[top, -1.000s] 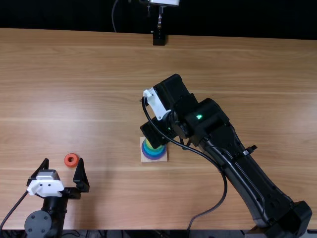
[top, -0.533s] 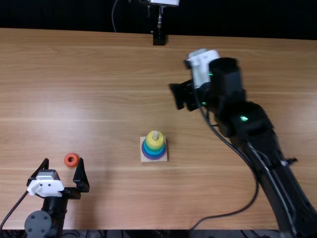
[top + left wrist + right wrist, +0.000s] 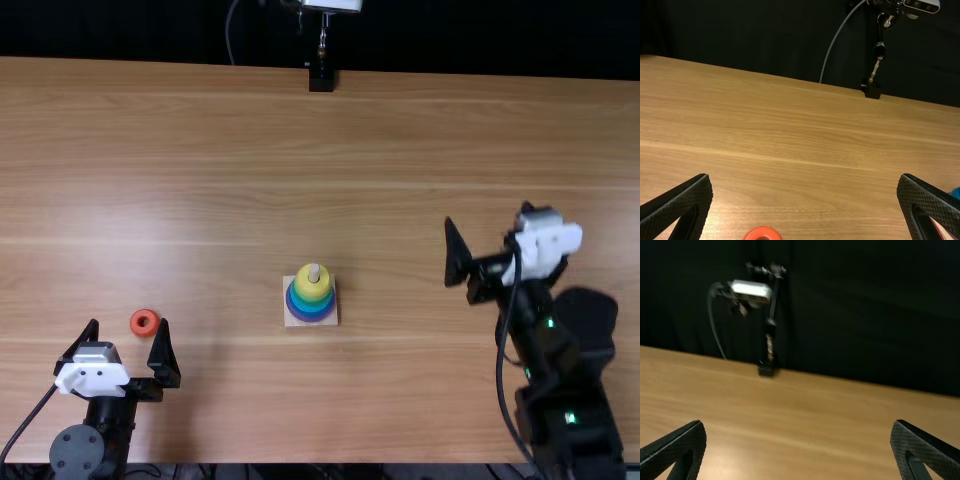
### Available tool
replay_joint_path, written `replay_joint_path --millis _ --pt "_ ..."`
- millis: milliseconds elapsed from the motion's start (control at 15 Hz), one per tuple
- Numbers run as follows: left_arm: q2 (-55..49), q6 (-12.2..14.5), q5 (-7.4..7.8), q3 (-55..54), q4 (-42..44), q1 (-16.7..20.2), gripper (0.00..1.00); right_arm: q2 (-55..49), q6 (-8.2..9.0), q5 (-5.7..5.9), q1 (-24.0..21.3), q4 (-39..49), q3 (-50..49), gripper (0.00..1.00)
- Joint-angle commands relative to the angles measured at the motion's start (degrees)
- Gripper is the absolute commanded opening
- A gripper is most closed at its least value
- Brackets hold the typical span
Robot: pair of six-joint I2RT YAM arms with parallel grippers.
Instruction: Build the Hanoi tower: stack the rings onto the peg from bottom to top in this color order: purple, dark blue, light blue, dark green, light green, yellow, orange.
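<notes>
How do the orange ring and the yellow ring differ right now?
Place: the orange ring lies on the table; the yellow ring tops the stack.
Hole: the orange ring's is empty; the yellow ring has the peg through it.
Size: the orange ring looks a bit smaller than the yellow ring.
Shared: both are round, one solid color.

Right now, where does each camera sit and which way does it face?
Top view: above the table's near edge, looking steeply down and forward; left gripper and right gripper show.
Left wrist view: on that wrist, facing the far edge; its two fingers show.
Right wrist view: likewise, its own fingers showing.
Top and left wrist views share the orange ring.
</notes>
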Motion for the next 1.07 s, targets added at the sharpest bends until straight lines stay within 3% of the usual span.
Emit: replay_joint_path --millis 0,267,333,467,533,1000 --pt "-0.67 0.25 -0.59 -1.85 0.03 0.32 1.00 -9.03 -0.40 -0.18 -1.19 1.03 -7.99 1.00" --pt "-0.67 0.25 -0.48 -1.85 0.03 0.32 1.00 -28.54 0.23 0.46 -5.06 1.03 -27.06 1.00" --pt "-0.67 0.25 -0.48 -1.85 0.03 0.32 1.00 -30.91 0.12 1.62 -5.14 1.14 -30.49 1.00" --pt "-0.67 0.25 -0.59 -1.85 0.03 0.32 1.00 -39.70 -0.19 6.36 -4.97 0.93 -34.18 1.00" --pt "-0.67 0.25 -0.59 -1.85 0.03 0.32 1.00 -42.78 -0.19 7.10 -4.88 0.61 -35.67 1.00" --pt "-0.67 0.25 -0.48 -1.85 0.03 0.32 1.00 -52.45 0.02 7.42 -5.06 -0.34 -40.68 1.00"
